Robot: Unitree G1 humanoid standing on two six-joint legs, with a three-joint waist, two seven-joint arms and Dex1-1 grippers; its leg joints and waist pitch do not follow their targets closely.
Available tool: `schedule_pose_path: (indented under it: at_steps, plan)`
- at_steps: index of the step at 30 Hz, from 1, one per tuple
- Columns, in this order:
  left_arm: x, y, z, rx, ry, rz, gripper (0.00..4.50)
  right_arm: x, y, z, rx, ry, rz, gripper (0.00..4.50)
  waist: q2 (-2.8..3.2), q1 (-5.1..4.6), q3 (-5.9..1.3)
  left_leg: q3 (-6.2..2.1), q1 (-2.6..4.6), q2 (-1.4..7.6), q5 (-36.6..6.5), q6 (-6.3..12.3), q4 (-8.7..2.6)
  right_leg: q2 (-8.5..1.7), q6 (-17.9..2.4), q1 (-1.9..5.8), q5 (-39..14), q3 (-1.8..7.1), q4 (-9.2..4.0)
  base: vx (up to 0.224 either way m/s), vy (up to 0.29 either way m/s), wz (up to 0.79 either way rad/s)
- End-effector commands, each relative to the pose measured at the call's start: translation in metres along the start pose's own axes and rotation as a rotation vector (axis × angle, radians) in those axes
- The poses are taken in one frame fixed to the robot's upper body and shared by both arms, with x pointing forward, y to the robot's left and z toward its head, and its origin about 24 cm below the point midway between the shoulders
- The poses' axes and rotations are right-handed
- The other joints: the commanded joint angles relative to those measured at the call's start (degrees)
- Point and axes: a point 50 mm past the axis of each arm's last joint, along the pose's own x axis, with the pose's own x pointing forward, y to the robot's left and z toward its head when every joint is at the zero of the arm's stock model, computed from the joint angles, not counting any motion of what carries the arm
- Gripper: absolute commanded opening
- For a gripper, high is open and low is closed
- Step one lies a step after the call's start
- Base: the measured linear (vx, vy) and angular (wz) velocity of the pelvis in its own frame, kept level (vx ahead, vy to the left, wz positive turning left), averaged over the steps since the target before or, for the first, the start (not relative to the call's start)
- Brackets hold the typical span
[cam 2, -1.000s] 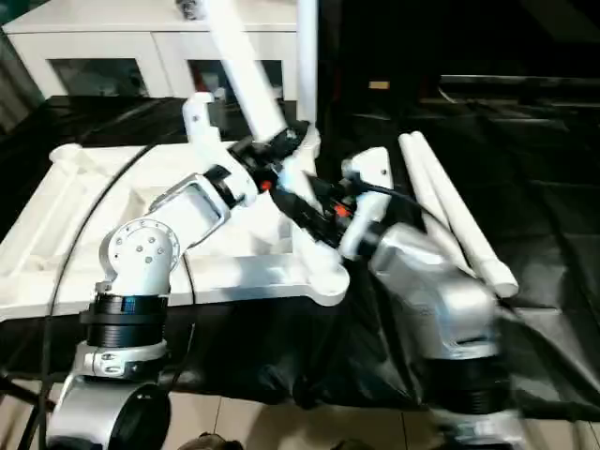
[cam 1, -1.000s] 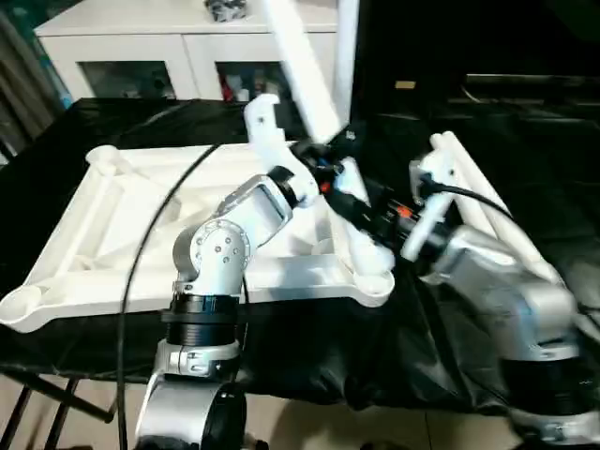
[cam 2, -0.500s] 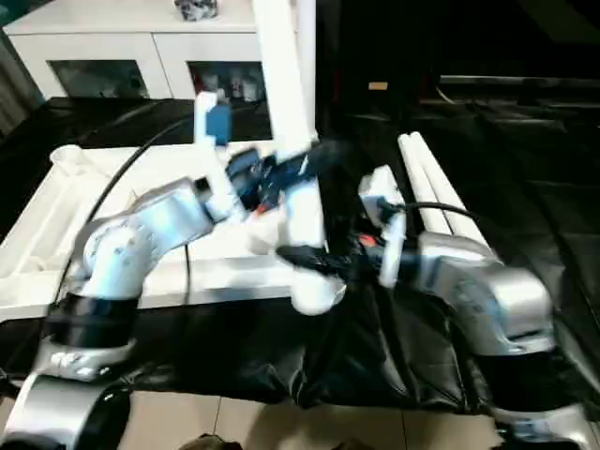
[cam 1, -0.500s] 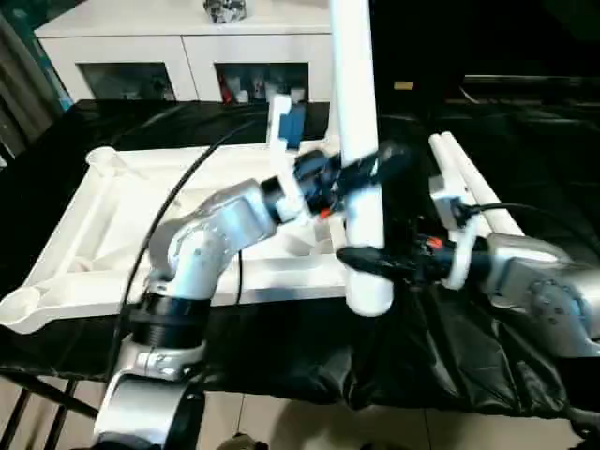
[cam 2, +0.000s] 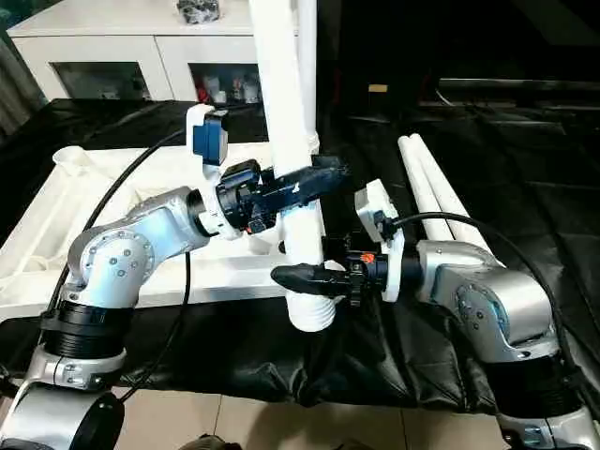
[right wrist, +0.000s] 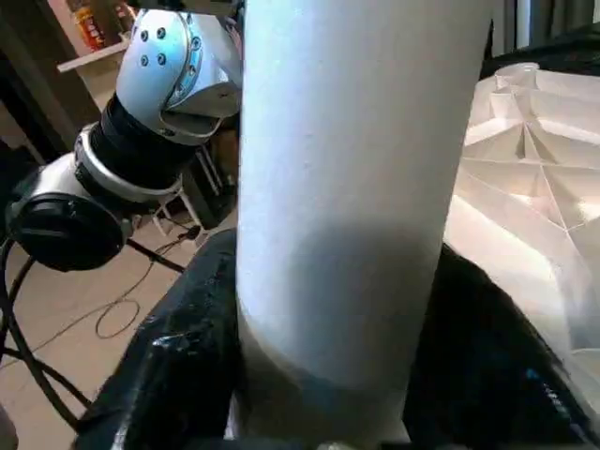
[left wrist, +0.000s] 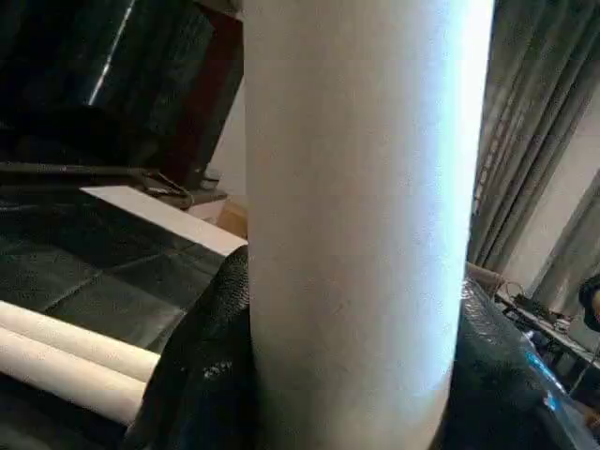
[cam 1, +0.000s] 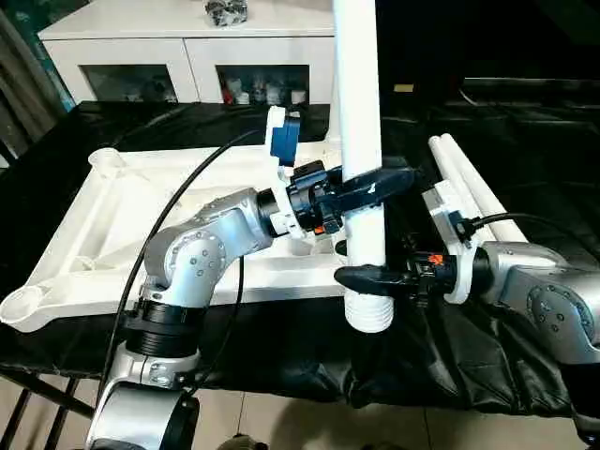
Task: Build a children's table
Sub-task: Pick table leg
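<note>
— Both pincers were clamped on one long white tapered plastic tube leg [cam 1: 360, 141], which stood upright. Right gripper [cam 1: 367, 278] held it low, just above the ribbed bottom end; left gripper [cam 1: 361, 190] gripped it higher, black fingers on either side.

— Where did the leg sit against the rest?

— Its lower end hung free over the near edge of the black-draped table [cam 1: 525, 375], just off the near right corner of the white plastic rectangular tabletop [cam 1: 112, 225], which lay ribbed underside up. Open floor showed below that edge. Two more white tube legs [cam 1: 469, 183] lay side by side further right on the cloth, apart from the held one. Beyond stood a white cabinet with glass doors [cam 1: 187, 56].

— Anything the wrist cameras added?

— The right wrist view showed the tabletop's ribbing close beside the leg; the left wrist view showed the two spare legs lying behind it.
</note>
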Motion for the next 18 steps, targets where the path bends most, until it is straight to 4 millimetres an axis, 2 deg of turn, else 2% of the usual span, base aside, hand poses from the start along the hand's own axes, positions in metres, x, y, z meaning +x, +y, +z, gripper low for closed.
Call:
schedule_pose_path:
  at_steps: [1, 3, 6, 7, 8, 10, 15, 18]
  plan:
    - [0.003, -0.003, 0.001, 0.028, 0.01, -0.018, 1.88, -0.001, -0.001, 0.0, -0.011, -0.001, -0.041, 2.1, -1.29, 0.24, -4.07, -1.33, 0.71, 2.42, -7.7, 3.52, -3.65, -2.69, -10.3, 3.27, -17.3, 2.02, -4.19, 0.0, 0.0, 0.0]
    - [0.003, -0.002, 0.001, 0.029, 0.013, -0.004, 2.43, 0.0, -0.001, 0.0, -0.017, -0.004, -0.048, 1.97, -1.35, 0.23, -4.05, -1.31, 0.75, 2.45, -7.7, 3.62, -3.64, -2.65, -10.3, 3.2, -17.0, 2.03, -4.16, 0.0, 0.0, 0.0]
    - [0.003, 0.002, 0.003, 0.033, -0.015, 0.034, 2.64, 0.002, -0.005, 0.002, -0.043, -0.024, -0.104, 1.93, -1.47, 0.23, -4.07, -1.27, 0.66, 2.39, -7.0, 3.44, -3.59, -2.71, -10.5, 3.21, -16.7, 2.06, -4.08, 0.0, 0.0, 0.0]
    - [0.001, 0.003, 0.003, 0.071, -0.018, 0.08, 2.93, 0.005, -0.008, 0.004, -0.069, -0.041, -0.17, 1.9, -1.54, 0.16, -4.13, -1.29, 0.55, 2.39, -6.8, 3.41, -3.57, -2.73, -10.5, 3.27, -16.3, 2.05, -4.01, 0.0, 0.0, 0.0]
    - [0.001, 0.003, 0.003, 0.071, -0.018, 0.08, 3.01, 0.005, -0.008, 0.004, -0.069, -0.041, -0.17, 1.9, -1.51, 0.06, -4.08, -1.31, 0.55, 2.38, -6.8, 3.31, -3.62, -2.69, -10.2, 3.2, -16.4, 2.0, -4.07, 0.0, 0.0, 0.0]
    - [-0.001, 0.006, 0.003, 0.11, -0.025, 0.17, 3.04, 0.011, -0.015, 0.008, -0.095, -0.069, -0.278, 1.9, -1.38, -0.11, -4.07, -1.33, 0.61, 2.37, -7.0, 2.99, -3.64, -2.67, -10.0, 3.15, -16.7, 2.03, -4.03, 0.0, 0.0, 0.0]
    - [-0.002, 0.013, 0.001, 0.138, -0.036, 0.367, 3.04, 0.024, -0.017, 0.008, -0.129, -0.095, -0.381, 1.9, -1.32, -0.31, -3.98, -1.33, 0.69, 2.43, -8.1, 2.06, -3.83, -2.57, -9.0, 3.04, -17.7, 2.05, -4.22, 0.0, 0.0, 0.0]
    - [-0.001, 0.023, 0.001, 0.142, -0.042, 0.554, 3.04, 0.03, -0.019, 0.008, -0.114, -0.132, -0.429, 1.9, -1.12, -0.34, -4.0, -1.39, 0.64, 2.34, -8.8, 1.81, -3.8, -2.53, -8.8, 3.11, -17.7, 2.0, -4.27, 0.0, 0.0, 0.0]
